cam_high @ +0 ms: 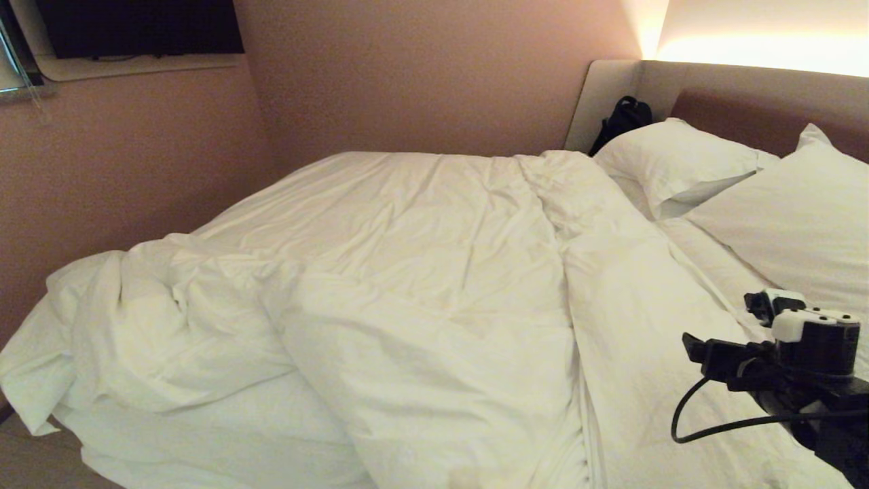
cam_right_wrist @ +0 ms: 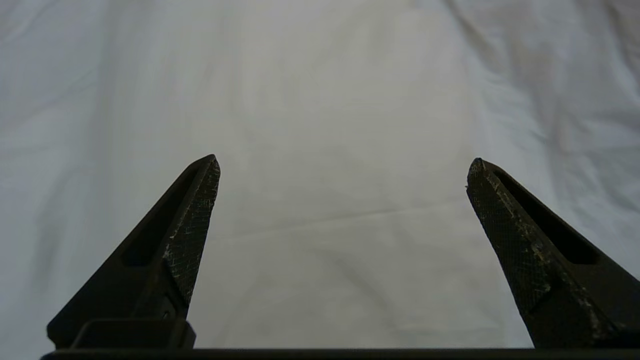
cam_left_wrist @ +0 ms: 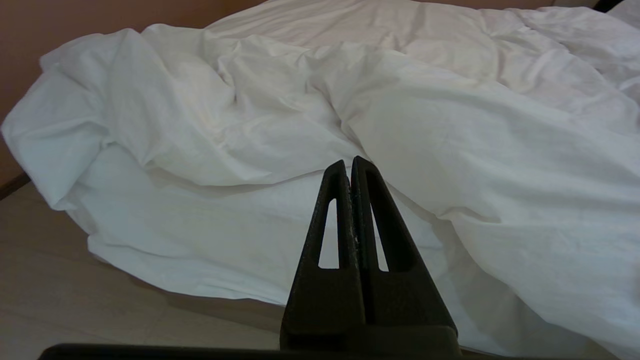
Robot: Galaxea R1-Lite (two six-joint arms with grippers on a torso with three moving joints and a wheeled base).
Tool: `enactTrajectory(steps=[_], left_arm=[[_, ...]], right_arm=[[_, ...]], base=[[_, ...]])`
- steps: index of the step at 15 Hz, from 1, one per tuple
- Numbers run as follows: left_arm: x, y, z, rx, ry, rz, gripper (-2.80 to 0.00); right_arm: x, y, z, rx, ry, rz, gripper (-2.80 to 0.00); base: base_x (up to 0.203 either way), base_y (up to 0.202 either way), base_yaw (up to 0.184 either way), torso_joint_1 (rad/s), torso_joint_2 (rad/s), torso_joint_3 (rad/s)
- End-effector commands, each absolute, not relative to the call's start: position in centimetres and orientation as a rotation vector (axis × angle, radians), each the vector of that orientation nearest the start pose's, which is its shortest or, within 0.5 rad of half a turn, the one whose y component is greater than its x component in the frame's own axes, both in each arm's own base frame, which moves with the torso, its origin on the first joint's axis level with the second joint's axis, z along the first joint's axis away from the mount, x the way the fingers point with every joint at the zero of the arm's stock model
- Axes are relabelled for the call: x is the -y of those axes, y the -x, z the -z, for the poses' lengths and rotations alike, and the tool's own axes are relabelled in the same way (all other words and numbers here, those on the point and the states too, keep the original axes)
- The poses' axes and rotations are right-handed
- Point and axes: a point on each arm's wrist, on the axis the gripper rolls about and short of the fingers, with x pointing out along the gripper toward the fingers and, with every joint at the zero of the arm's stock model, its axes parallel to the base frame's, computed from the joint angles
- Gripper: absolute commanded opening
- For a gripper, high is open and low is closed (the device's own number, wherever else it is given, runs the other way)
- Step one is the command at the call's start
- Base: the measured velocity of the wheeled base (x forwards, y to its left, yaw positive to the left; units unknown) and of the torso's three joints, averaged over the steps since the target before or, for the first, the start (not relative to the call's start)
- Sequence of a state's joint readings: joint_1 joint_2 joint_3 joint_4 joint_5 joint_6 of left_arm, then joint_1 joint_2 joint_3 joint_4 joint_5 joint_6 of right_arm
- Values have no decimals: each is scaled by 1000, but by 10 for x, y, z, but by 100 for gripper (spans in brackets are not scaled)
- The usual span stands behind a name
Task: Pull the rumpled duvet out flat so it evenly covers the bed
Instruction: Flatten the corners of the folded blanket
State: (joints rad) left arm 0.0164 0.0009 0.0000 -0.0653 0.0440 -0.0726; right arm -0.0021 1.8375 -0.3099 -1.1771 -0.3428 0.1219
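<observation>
The white duvet (cam_high: 407, 272) lies creased across the bed (cam_high: 747, 102). Its left end is bunched into thick folds (cam_high: 156, 305) that spill over the bed's corner toward the floor. My right arm (cam_high: 808, 353) reaches in at the lower right, over the bed's near edge below the pillows. My right gripper (cam_right_wrist: 345, 160) is open just above flat white cloth, nothing between its fingers; I cannot tell whether that cloth is duvet or sheet. My left gripper (cam_left_wrist: 348, 160) is shut and empty, held clear of the hanging duvet (cam_left_wrist: 225, 125).
Two white pillows (cam_high: 679, 163) (cam_high: 801, 217) lean on the headboard. A black bag (cam_high: 621, 119) sits in the far corner behind them. Pink walls close the bed's far side and foot, with a dark screen (cam_high: 136, 27) mounted up left. Beige floor (cam_left_wrist: 50, 300) shows beside the bed.
</observation>
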Motion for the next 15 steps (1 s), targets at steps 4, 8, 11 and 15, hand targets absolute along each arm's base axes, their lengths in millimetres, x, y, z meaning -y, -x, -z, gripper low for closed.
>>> enactTrajectory(steps=[4, 8, 11, 15], left_arm=[[-1, 23, -82, 67, 74, -59, -280], [-1, 23, -82, 67, 74, -59, -280], [-1, 23, -82, 67, 74, -59, -280], [-1, 23, -82, 67, 74, -59, -280]], right_arm=[[55, -245, -98, -343, -229, 151, -280], [118, -230, -100, -414, -399, 41, -280], [143, -232, -69, -516, -410, 28, -280], [156, -233, -39, -596, -368, 20, -280]], base=[[0, 0, 0, 0, 0, 0], [0, 0, 0, 0, 0, 0], [0, 0, 0, 0, 0, 0], [0, 0, 0, 0, 0, 0]])
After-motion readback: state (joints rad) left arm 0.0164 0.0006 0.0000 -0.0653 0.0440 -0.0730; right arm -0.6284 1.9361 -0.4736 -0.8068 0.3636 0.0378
